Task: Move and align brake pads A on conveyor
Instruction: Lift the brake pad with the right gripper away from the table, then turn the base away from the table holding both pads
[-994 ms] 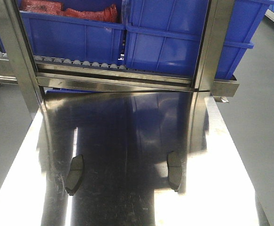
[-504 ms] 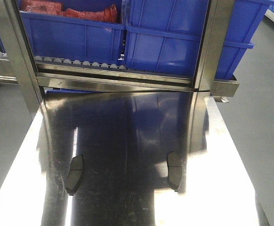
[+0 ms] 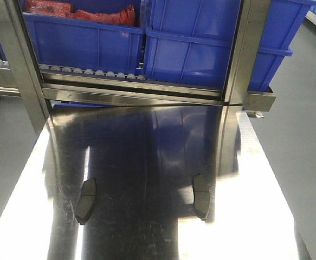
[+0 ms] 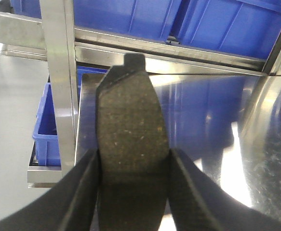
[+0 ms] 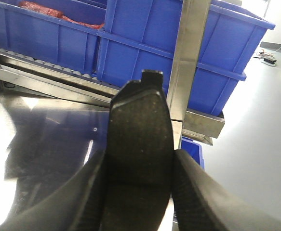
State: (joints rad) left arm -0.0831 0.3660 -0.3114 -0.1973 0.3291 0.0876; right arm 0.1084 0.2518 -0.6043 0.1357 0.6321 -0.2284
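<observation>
Steel tabletop (image 3: 147, 151) holds two pads (image 3: 86, 201) (image 3: 201, 196); wrist views show jaws clamping others (image 4: 130, 130) (image 5: 140, 130).

Glare whitens both sides of the steel tabletop (image 3: 266, 227); dark reflection down its middle. Wrist views soft up close.

Industrial workshop — stainless steel worktable (image 3: 147, 162), roller rack (image 3: 92, 73) carrying blue plastic bins (image 3: 201, 49) at the far end, grey factory floor (image 3: 6, 141).
</observation>
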